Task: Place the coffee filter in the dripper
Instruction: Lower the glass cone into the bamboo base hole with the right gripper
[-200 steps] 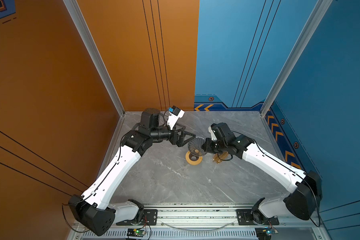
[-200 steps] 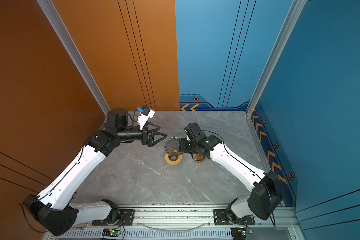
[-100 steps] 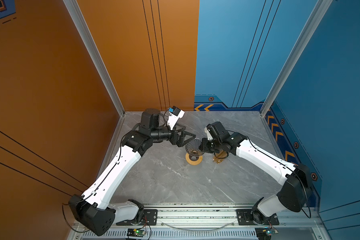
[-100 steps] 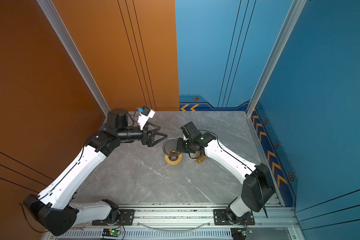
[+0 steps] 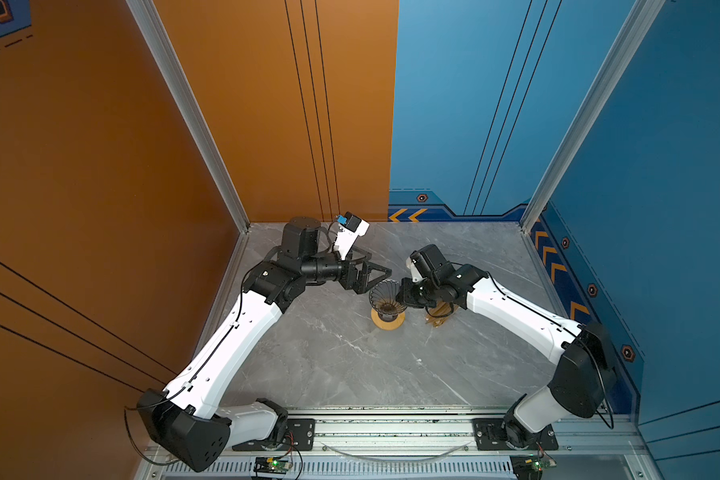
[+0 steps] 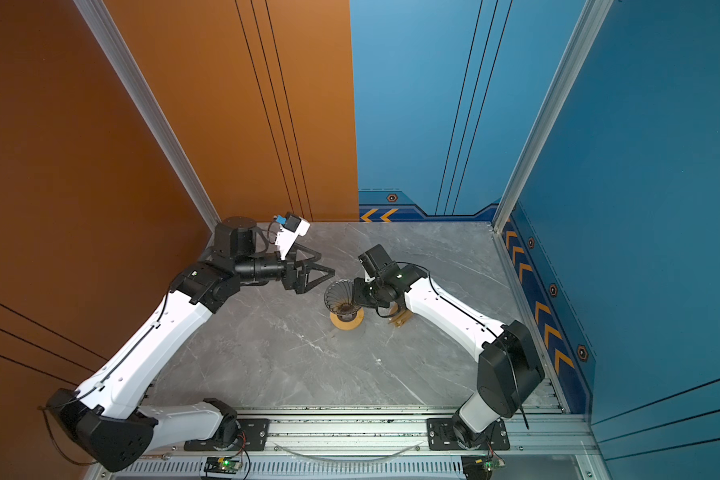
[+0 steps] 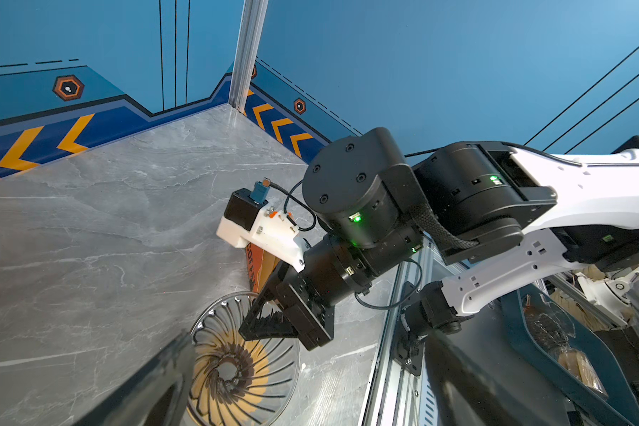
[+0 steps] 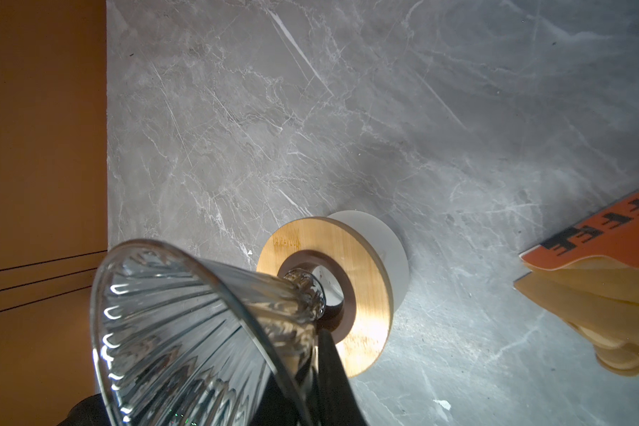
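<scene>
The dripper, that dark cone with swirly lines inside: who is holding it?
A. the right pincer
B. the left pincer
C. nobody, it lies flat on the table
A: the right pincer is shut on the rim of the dripper and holds it tilted, while the left pincer stands open beside it, gripping nothing.

Tally: 1 dripper [image 5: 385, 292], 1 wooden ring [image 5: 387, 324], 1 filter pkt [image 5: 439, 314], 2 grippers – left gripper [image 5: 376, 272] & right gripper [image 5: 402, 294].
</scene>
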Robot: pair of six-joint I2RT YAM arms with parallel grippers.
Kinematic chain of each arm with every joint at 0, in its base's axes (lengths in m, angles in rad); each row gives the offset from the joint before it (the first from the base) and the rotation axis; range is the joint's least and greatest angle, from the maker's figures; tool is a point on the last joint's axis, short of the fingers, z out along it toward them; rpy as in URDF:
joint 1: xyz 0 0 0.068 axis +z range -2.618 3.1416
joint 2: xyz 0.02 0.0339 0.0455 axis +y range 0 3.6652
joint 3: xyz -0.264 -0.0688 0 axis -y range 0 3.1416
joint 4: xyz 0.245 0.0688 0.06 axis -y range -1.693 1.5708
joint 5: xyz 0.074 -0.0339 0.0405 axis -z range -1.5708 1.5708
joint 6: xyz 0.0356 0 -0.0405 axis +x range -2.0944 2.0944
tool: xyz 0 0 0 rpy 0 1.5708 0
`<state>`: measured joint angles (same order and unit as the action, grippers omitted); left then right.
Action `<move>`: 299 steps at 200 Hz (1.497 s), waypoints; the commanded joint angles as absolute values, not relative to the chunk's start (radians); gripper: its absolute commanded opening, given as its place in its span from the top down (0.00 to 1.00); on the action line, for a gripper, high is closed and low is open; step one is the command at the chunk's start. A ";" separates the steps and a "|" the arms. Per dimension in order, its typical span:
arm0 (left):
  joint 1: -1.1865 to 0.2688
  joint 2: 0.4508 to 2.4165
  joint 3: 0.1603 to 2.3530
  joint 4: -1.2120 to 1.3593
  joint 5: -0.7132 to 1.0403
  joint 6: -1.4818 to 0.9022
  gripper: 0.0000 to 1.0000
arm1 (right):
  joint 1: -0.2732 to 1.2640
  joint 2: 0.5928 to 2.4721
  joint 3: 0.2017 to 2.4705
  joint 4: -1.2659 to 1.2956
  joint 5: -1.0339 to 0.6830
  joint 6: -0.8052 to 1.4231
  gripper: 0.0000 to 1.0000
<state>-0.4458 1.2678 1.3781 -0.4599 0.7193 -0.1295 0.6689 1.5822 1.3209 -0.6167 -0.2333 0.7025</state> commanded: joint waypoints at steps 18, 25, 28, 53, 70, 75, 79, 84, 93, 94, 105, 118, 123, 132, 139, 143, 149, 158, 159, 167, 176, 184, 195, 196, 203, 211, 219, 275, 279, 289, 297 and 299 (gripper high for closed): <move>-0.446 1.258 1.368 -0.441 0.739 -0.137 0.02 | 0.673 1.593 1.304 -0.591 -0.252 0.694 0.90; -0.445 1.257 1.367 -0.440 0.739 -0.136 0.02 | 0.672 1.593 1.300 -0.588 -0.252 0.695 0.89; -0.446 1.258 1.367 -0.440 0.739 -0.137 0.02 | 0.672 1.593 1.298 -0.588 -0.252 0.696 0.90; -0.446 1.257 1.367 -0.440 0.738 -0.137 0.02 | 0.672 1.592 1.286 -0.581 -0.252 0.699 0.90; -0.446 1.257 1.367 -0.440 0.739 -0.137 0.02 | 0.671 1.593 1.279 -0.577 -0.253 0.699 0.90; -0.446 1.258 1.367 -0.440 0.739 -0.137 0.02 | 0.670 1.594 1.277 -0.575 -0.252 0.700 0.90; -0.446 1.258 1.367 -0.441 0.738 -0.137 0.02 | 0.670 1.595 1.276 -0.575 -0.253 0.700 0.90; -0.445 1.258 1.367 -0.440 0.738 -0.137 0.02 | 0.671 1.595 1.275 -0.575 -0.252 0.700 0.90; -0.446 1.257 1.367 -0.441 0.738 -0.135 0.02 | 0.671 1.596 1.272 -0.570 -0.252 0.700 0.90; -0.446 1.257 1.367 -0.441 0.738 -0.135 0.02 | 0.670 1.596 1.271 -0.571 -0.252 0.701 0.90; -0.446 1.257 1.367 -0.441 0.737 -0.135 0.02 | 0.669 1.600 1.269 -0.566 -0.254 0.701 0.90; -0.446 1.259 1.368 -0.441 0.738 -0.135 0.02 | 0.667 1.603 1.267 -0.562 -0.256 0.703 0.90; -0.446 1.258 1.367 -0.441 0.738 -0.135 0.02 | 0.667 1.603 1.264 -0.559 -0.257 0.704 0.90; -0.446 1.261 1.367 -0.441 0.741 -0.137 0.02 | 0.666 1.605 1.261 -0.553 -0.259 0.706 0.90; -0.446 1.261 1.367 -0.442 0.741 -0.137 0.02 | 0.666 1.608 1.258 -0.550 -0.261 0.707 0.90; -0.446 1.261 1.367 -0.441 0.742 -0.137 0.02 | 0.666 1.609 1.257 -0.547 -0.262 0.707 0.90; -0.446 1.261 1.367 -0.442 0.741 -0.137 0.02 | 0.666 1.610 1.255 -0.543 -0.263 0.708 0.90; -0.446 1.261 1.367 -0.440 0.741 -0.137 0.02 | 0.664 1.614 1.252 -0.543 -0.263 0.708 0.90; -0.446 1.261 1.367 -0.440 0.741 -0.138 0.02 | 0.664 1.613 1.252 -0.541 -0.263 0.708 0.90; -0.448 1.262 1.367 -0.441 0.741 -0.137 0.02 | 0.665 1.616 1.250 -0.539 -0.263 0.710 0.90; -0.446 1.262 1.367 -0.441 0.742 -0.137 0.02 | 0.664 1.619 1.249 -0.537 -0.262 0.710 0.90; -0.446 1.261 1.367 -0.440 0.743 -0.137 0.02 | 0.664 1.623 1.248 -0.537 -0.262 0.709 0.90; -0.447 1.262 1.368 -0.440 0.743 -0.137 0.02 | 0.664 1.623 1.247 -0.535 -0.263 0.709 0.90; -0.447 1.261 1.368 -0.440 0.743 -0.137 0.02 | 0.665 1.623 1.246 -0.535 -0.263 0.709 0.90; -0.446 1.261 1.368 -0.440 0.744 -0.137 0.02 | 0.664 1.625 1.244 -0.535 -0.262 0.709 0.90; -0.446 1.261 1.367 -0.440 0.744 -0.137 0.02 | 0.664 1.626 1.244 -0.536 -0.261 0.709 0.90; -0.447 1.261 1.367 -0.440 0.744 -0.137 0.02 | 0.665 1.629 1.242 -0.535 -0.261 0.710 0.90; -0.448 1.261 1.367 -0.440 0.744 -0.138 0.02 | 0.664 1.633 1.233 -0.533 -0.256 0.710 0.90; -0.448 1.261 1.367 -0.441 0.744 -0.137 0.02 | 0.665 1.633 1.233 -0.532 -0.255 0.709 0.89; -0.447 1.262 1.368 -0.442 0.744 -0.137 0.02 | 0.665 1.634 1.234 -0.533 -0.255 0.708 0.89; -0.447 1.261 1.367 -0.441 0.744 -0.138 0.02 | 0.665 1.635 1.234 -0.534 -0.255 0.708 0.88; -0.448 1.261 1.367 -0.442 0.744 -0.139 0.02 | 0.664 1.635 1.233 -0.534 -0.254 0.709 0.88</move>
